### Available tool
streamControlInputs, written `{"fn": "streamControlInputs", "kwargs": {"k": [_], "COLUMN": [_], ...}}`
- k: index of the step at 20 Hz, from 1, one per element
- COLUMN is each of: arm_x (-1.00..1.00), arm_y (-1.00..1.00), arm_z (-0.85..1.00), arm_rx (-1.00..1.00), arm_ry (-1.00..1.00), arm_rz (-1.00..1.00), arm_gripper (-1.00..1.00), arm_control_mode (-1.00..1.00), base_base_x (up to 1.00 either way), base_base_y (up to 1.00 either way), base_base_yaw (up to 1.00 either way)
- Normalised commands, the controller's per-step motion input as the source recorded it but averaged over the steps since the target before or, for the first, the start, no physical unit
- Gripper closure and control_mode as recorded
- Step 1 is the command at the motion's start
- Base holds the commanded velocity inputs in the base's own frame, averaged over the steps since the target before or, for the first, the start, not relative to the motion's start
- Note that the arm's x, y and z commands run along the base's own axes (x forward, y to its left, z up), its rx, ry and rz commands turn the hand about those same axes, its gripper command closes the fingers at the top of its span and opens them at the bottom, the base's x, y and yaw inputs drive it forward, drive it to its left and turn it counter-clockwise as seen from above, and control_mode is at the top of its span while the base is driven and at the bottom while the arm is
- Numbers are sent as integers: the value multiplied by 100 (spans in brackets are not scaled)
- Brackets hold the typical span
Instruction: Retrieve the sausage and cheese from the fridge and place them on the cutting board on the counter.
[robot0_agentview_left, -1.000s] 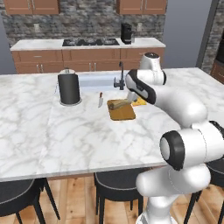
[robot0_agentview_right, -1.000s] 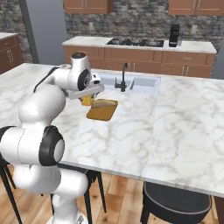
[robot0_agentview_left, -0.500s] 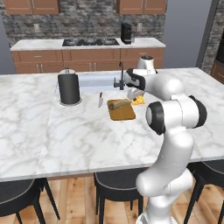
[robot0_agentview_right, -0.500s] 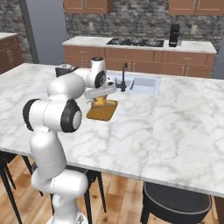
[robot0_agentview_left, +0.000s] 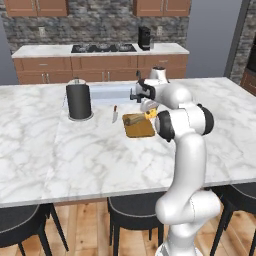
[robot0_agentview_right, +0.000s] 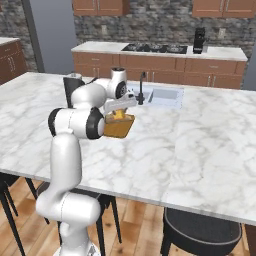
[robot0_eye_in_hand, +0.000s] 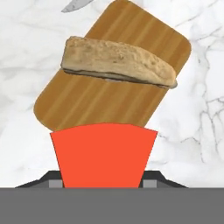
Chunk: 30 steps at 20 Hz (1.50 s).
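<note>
Cheese (robot0_eye_in_hand: 104, 155) sits in the gripper (robot0_eye_in_hand: 104, 181) — an orange-red wedge pinched between the two fingers, its broad end toward the cutting board and its sides narrowing back toward the hand, as the hand view shows it. The jaws are closed on the wedge, spread only as far as its width. In the left base view the cheese (robot0_agentview_left: 150, 114) shows as a small yellow-orange bit under the gripper (robot0_agentview_left: 148, 106), over the right edge of the cutting board (robot0_agentview_left: 138, 126); in the right base view it (robot0_agentview_right: 119, 115) hangs beneath the gripper (robot0_agentview_right: 120, 106) at the board's far end. Whether it touches the board cannot be told.

The cutting board (robot0_eye_in_hand: 111, 74) lies flat on the counter (robot0_agentview_left: 90, 150), its long axis running away from the hand and tilted to the right in the hand view. A pale tan loaf (robot0_eye_in_hand: 118, 63) lies across it, long axis crosswise to the board's. A small knife (robot0_agentview_left: 114, 114) lies on the marble just left of the board, and a dark canister (robot0_agentview_left: 79, 100) stands further left — beside the sink (robot0_agentview_left: 110, 92).
</note>
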Motion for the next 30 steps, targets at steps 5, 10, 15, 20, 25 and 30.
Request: {"fn": "streamControlInputs", "kwargs": {"k": [5, 10, 15, 20, 25, 30], "arm_x": [36, 18, 11, 9, 32, 18], "arm_y": [0, 0, 0, 2, 1, 0], "arm_z": [-48, -42, -36, -42, -25, -8], "arm_rx": [0, 0, 0, 0, 0, 3], "arm_ry": [0, 0, 0, 0, 0, -9], "arm_rz": [0, 0, 0, 0, 0, 0], "arm_gripper": [100, 100, 100, -100, -100, -100], "arm_control_mode": [-100, -100, -100, -100, -100, -100], "base_base_x": [0, 0, 0, 0, 0, 0], "base_base_y": [0, 0, 0, 0, 0, 0], "base_base_yaw": [0, 0, 0, 0, 0, 0]}}
